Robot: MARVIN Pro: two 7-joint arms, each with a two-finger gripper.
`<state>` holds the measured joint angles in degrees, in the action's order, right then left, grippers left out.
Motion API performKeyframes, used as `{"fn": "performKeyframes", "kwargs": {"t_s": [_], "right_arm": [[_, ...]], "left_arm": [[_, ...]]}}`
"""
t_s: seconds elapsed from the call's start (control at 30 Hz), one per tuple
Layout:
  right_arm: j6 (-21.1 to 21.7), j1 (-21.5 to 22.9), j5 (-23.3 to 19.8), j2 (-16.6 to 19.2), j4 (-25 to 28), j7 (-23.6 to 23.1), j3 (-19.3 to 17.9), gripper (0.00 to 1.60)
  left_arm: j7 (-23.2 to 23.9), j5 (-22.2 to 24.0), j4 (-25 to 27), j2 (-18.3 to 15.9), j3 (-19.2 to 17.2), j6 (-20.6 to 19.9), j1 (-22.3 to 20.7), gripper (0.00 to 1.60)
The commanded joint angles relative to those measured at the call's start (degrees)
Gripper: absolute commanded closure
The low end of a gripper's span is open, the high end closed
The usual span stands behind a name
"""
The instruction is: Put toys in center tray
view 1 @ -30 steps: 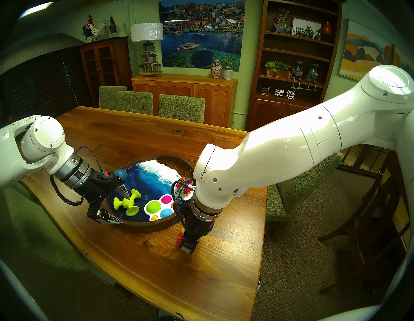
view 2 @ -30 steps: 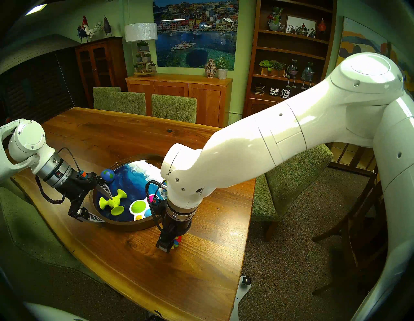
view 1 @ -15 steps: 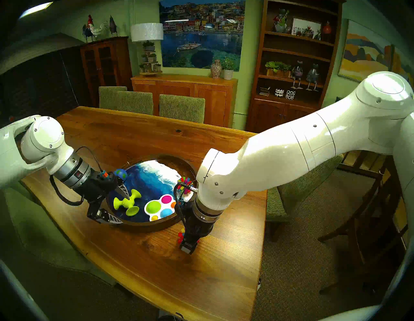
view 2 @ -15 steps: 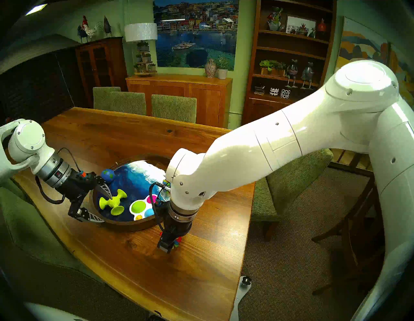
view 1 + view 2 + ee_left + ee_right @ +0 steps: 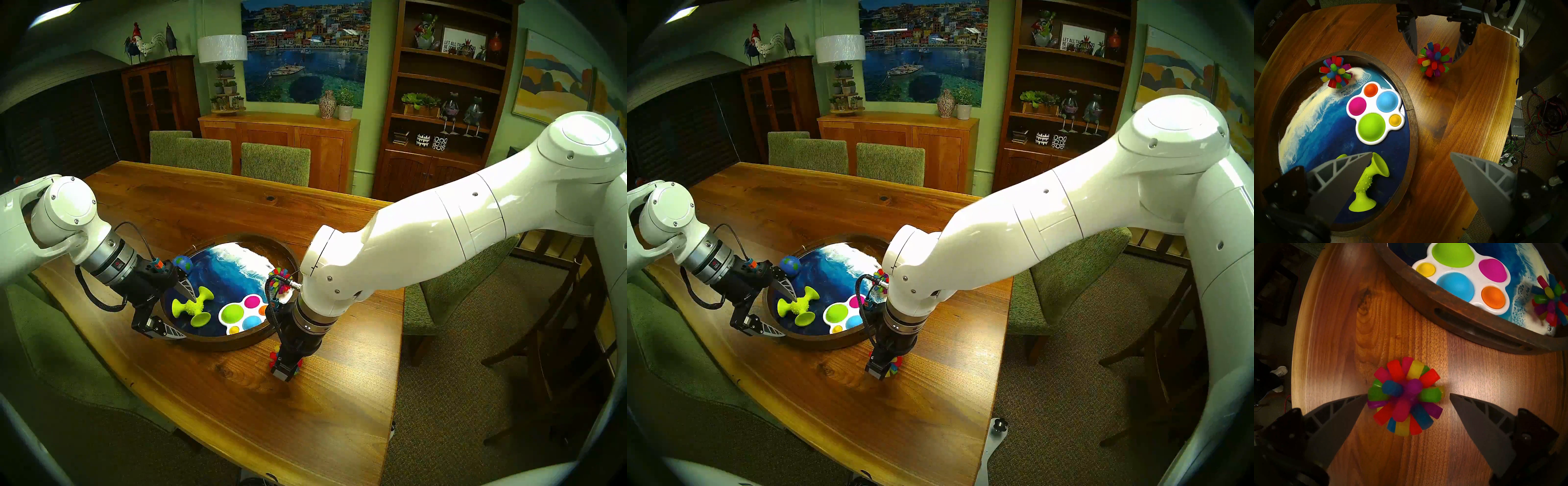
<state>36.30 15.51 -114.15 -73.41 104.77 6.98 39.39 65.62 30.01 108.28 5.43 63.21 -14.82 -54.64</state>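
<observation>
The round dark-wood tray [image 5: 217, 343] with a blue-and-white wave floor holds the globe ball [image 5: 182, 263], the lime-green suction-cup piece [image 5: 191, 305], the white bubble board [image 5: 242, 314] and one spiky ball [image 5: 280, 277]. The second spiky ball [image 5: 1405, 399] lies on the table beside the tray's rim [image 5: 1457, 317]. My right gripper [image 5: 1408, 394] is open and low over the table, one finger on each side of this ball. My left gripper [image 5: 188, 317] is open and empty, with one finger over the green piece [image 5: 1369, 179] and the other outside the rim [image 5: 1413, 118].
The wooden table [image 5: 237, 407] has its front edge close to the spiky ball in the right wrist view. Green chairs stand at the far side [image 5: 274, 163] and at the right [image 5: 458, 288]. Cables lie on the floor [image 5: 1546, 122] past the table's edge.
My right arm's elbow has dropped and its wrist has shifted slightly right, while its gripper stays around the spiky ball on the table. The left arm and the toys in the tray have not moved.
</observation>
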Motion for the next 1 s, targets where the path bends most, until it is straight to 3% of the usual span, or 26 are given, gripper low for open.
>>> {"fn": "performKeyframes", "kwargs": {"t_s": [0.0,0.07,0.1,0.13,0.17,0.2,0.63,0.97], "right_arm": [[0.3,-0.2,-0.3,-1.2,-0.9,0.3,-0.3,0.01],[0.2,-0.1,-0.4,-1.3,-0.9,0.5,-0.3,0.53],[0.2,-0.1,-0.5,-1.3,-0.8,0.5,-0.2,0.99],[0.2,0.1,-0.6,-1.3,-0.6,0.7,-0.2,1.14],[0.3,0.3,-0.7,-1.3,-0.5,0.8,-0.2,1.50],[0.3,0.7,-0.9,-1.2,-0.2,1.1,-0.2,1.60],[3.6,8.5,-1.7,3.5,2.3,2.4,-3.2,1.60],[5.4,11.7,-2.6,3.6,0.1,1.4,-5.1,1.60]], "left_arm": [[0.0,0.4,0.0,0.3,0.2,0.0,-3.1,0.00],[0.0,0.4,0.0,0.3,0.5,0.0,-3.4,0.00],[0.0,0.4,0.0,0.3,0.7,0.0,-3.6,0.00],[0.0,0.4,0.1,0.3,0.8,0.0,-3.7,0.00],[-0.1,0.4,0.1,0.3,0.9,0.0,-3.8,0.00],[-0.1,0.5,0.1,0.3,1.1,0.0,-4.0,0.00],[-0.3,0.4,0.1,0.3,1.1,0.1,-3.9,0.00],[-0.3,0.4,0.1,0.3,1.3,0.1,-4.1,0.00]]}}
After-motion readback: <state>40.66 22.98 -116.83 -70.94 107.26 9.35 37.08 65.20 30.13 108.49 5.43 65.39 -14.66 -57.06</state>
